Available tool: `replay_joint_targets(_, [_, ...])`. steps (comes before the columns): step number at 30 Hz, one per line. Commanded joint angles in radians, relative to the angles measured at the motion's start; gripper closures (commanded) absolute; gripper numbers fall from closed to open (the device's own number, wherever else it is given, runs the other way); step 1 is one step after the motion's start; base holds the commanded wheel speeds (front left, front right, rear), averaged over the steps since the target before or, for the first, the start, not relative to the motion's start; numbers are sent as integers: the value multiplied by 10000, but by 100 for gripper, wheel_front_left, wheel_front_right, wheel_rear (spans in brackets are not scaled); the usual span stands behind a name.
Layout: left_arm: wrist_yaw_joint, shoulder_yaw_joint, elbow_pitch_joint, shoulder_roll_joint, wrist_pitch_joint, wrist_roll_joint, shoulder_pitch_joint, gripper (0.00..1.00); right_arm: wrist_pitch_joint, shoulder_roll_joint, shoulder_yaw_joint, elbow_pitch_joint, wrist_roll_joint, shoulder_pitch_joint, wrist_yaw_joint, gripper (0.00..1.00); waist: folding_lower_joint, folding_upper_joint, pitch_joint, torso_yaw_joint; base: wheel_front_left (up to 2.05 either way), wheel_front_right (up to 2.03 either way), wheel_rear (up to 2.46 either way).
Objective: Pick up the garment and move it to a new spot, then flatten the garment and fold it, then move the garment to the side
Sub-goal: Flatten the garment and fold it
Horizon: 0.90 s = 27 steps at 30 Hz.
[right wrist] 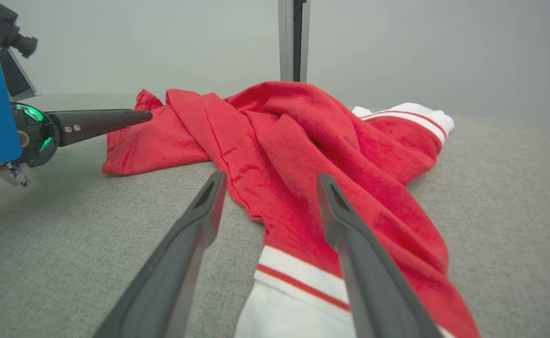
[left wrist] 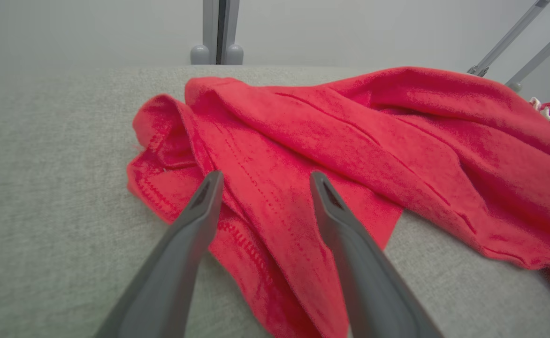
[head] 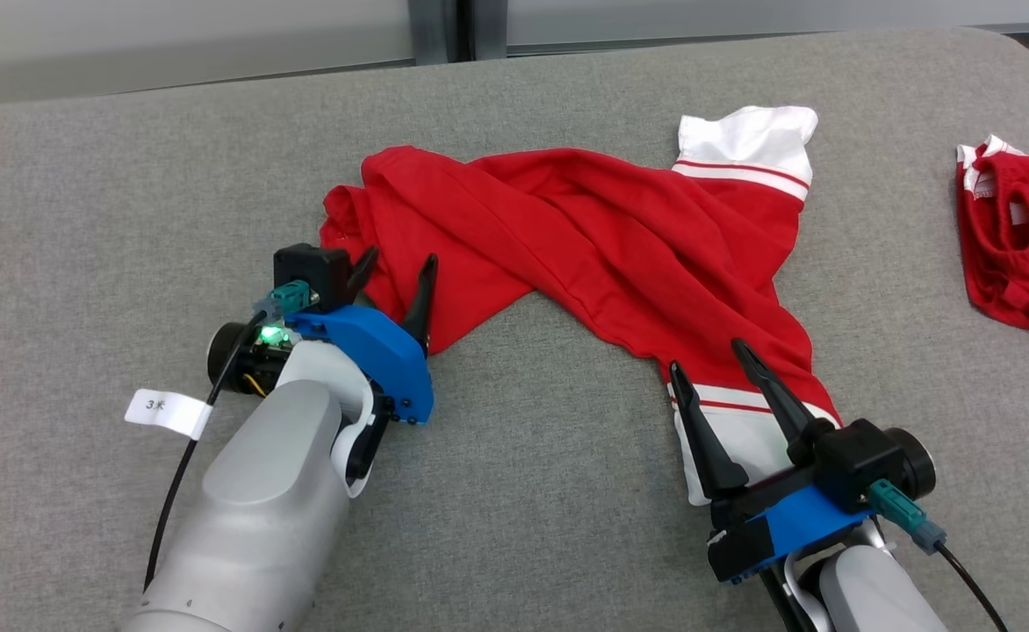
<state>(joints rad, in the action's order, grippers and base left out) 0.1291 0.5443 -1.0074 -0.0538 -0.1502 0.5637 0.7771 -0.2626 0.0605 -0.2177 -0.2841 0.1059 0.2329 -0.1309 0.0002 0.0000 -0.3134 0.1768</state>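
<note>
Far left on the grey padded surface (head: 128,219), a small white tag (head: 166,412) hangs on the cable running down the left arm. Just past it sits the left gripper (head: 401,256), fingers spread wide and gripping nothing. Its tips are poised over the left end of the garment (head: 620,237). From the left wrist view, the gripper (left wrist: 266,174) has its two fingers straddling the stitched hem of the red cloth (left wrist: 350,131), though whether they touch it cannot be told.

The garment itself is red, twisted and crumpled. It stretches across the middle of the surface, with one white striped cuff (head: 747,140) at the far right and another (head: 743,430) near the front.

Over that near cuff comes the right gripper (head: 706,355), also wide apart with nothing between its fingers. In the right wrist view, this gripper (right wrist: 271,174) points along the rumpled cloth (right wrist: 303,155), one finger above the white band.

At the right edge, well apart, lies a second red garment (head: 1019,246).
</note>
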Motion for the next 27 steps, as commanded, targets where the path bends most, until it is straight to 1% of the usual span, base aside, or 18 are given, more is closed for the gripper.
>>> replay_joint_targets(1, [24,111,-99,-23,-13,100,139,0,-27,-39,0,-18,26,106,3,0,-2,0,-23,6,0,0,0])
replay_joint_targets(3, [24,357,-213,-32,2,359,167,0,-27,-42,12,-34,17,138,2,0,-2,0,-59,5,0,0,0])
replay_joint_targets(9, [25,992,-409,-158,-419,842,321,0,-27,-41,26,-74,-32,177,2,0,-2,0,-112,-60,0,0,0])
replay_joint_targets(14, [25,1466,-564,-172,-328,1317,347,0,-27,-49,-76,-121,-14,276,2,0,-2,0,-113,-61,0,0,0])
replay_joint_targets(21, [25,2201,-400,-326,-467,1923,481,0,-27,-50,-98,-168,51,270,2,0,-2,0,-95,-23,0,0,0])
replay_joint_targets(22, [25,2296,-400,-347,-478,2002,489,3,-27,-50,-92,-179,59,262,2,0,-2,0,-85,-16,0,0,0])
replay_joint_targets(23, [25,2370,-394,-367,-510,2088,494,30,-27,-51,-88,-193,69,256,2,0,-2,0,-75,-9,0,0,0])
replay_joint_targets(24, [25,2474,-360,-386,-540,2157,501,64,-27,-53,-85,-207,82,248,2,0,-2,0,-65,-3,0,0,0])
replay_joint_targets(25, [25,2577,-336,-424,-578,2233,506,89,-27,-53,-80,-218,103,239,2,0,-2,0,-54,0,0,0,0])
replay_joint_targets(26, [25,2657,-327,-465,-632,2313,499,100,-27,-55,-76,-231,121,229,2,0,-2,0,-38,-1,0,0,0])
replay_joint_targets(27, [25,2724,-319,-490,-677,2396,488,100,-27,-56,-70,-247,123,218,2,0,-2,0,-16,-6,0,0,0])
